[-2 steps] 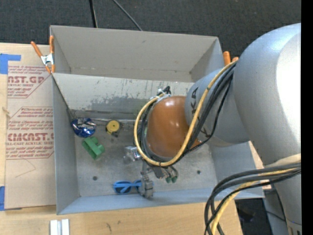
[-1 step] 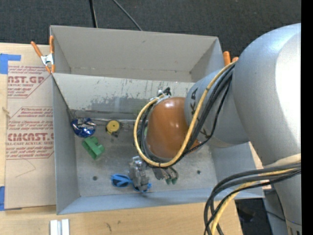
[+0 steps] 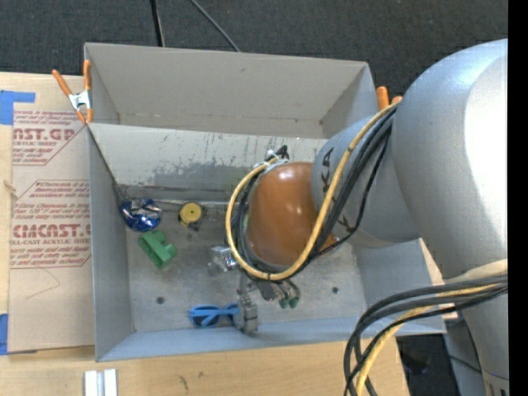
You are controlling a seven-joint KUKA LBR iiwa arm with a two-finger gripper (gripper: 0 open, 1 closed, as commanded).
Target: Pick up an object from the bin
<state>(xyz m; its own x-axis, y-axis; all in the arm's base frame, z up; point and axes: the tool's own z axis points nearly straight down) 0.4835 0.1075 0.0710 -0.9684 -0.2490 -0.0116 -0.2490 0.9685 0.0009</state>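
Hanging down under the orange-brown wrist cover (image 3: 280, 213), the jaws stand low at the lower centre of the frame, close to the lower wall of the grey bin (image 3: 223, 89). They are just at the right end of a blue plastic thing (image 3: 210, 314), which looks like small toy glasses and lies flat on the bin floor along that wall. I cannot tell whether the jaws are spread or closed, because the cover and the cable loop (image 3: 235, 221) hide much of them. I also cannot tell if they touch the blue thing or only stand beside it. I judge that this blue thing is the likely one to pick, since nothing else lies so near. It is thin and flat, so a grip probably has to come from straight above, and the lower wall leaves little room on that side.

The other things lie apart, not in a heap. A small silver metal piece (image 3: 221, 260) is just above and left of the jaws. A green block (image 3: 157, 250) lies in the left part of the floor. A yellow round thing (image 3: 190, 214) is above it toward the centre, and a shiny blue thing (image 3: 140, 214) is at the upper left of the floor. None of them rests on the blue plastic thing. The silver piece is the nearest, and I think it could be pushed if the jaws move upward in the frame.
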